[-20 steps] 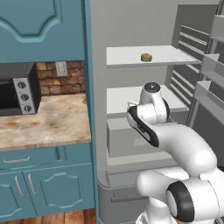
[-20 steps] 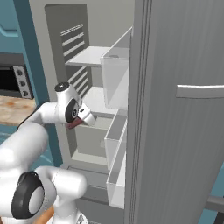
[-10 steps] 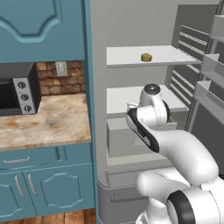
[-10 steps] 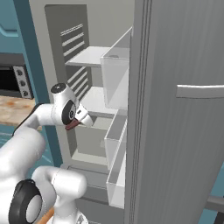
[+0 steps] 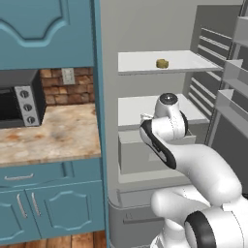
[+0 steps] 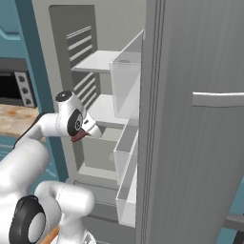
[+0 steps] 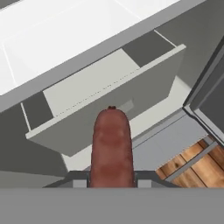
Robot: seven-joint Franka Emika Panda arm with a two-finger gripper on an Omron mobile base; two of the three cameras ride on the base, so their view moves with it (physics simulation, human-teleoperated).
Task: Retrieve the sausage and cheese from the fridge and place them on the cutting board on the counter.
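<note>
Gripper (image 7: 111,181) is clamped on the sausage (image 7: 111,146): in the hand view the dark-red cylinder stands up between the two finger tips, one tip at each side of its base, its far end pointing toward the grey drawer (image 7: 109,100). In the right base view the sausage (image 6: 78,136) shows as a red bit under the white hand, in front of the open fridge (image 6: 95,95) at about middle-shelf height. In the left base view the hand is held before the middle shelf (image 5: 145,107) and drawer (image 5: 140,152); the sausage itself can't be made out there. Fridge (image 5: 145,48) door is open, door bins (image 6: 126,90) swung out to the right. Cheese (image 5: 162,63) sits on the top shelf (image 5: 140,63), toward the middle, well above the hand and apart from it. Left of the fridge: a marbled top (image 5: 48,135) over teal cabinets with a black toaster oven (image 5: 17,99) on it, brick wall with an outlet (image 5: 68,75) behind. Wood floor (image 7: 192,164) shows past the fridge's bottom edge in the hand view.
</note>
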